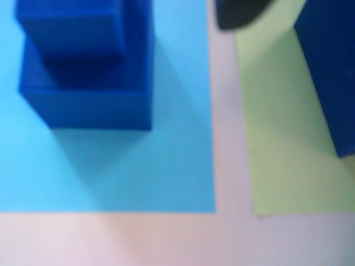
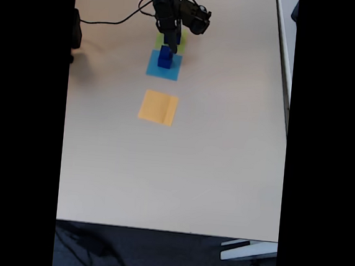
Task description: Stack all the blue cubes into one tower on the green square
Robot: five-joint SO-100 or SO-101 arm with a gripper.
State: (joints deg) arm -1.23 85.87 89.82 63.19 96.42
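In my wrist view two blue cubes [image 1: 83, 72] sit stacked – smaller on larger – on the light-blue square [image 1: 166, 166]. Another blue cube [image 1: 330, 66] stands on the green square [image 1: 283, 155] to the right. My gripper [image 2: 169, 34] hangs over the green square on the worktop [image 2: 212, 161] – I cannot tell whether it is spread or pinching.

The arm [image 2: 170, 8] is black throughout in the fixed view, built of chunky, blocky segments with a rounded housing at one side. Thin black cables [image 2: 122, 21] loop off it in arcs. Its claw [image 2: 169, 37] is dark and narrow, too small for detail. In the wrist view, one blurred black rounded part [image 1: 238, 15] shows.
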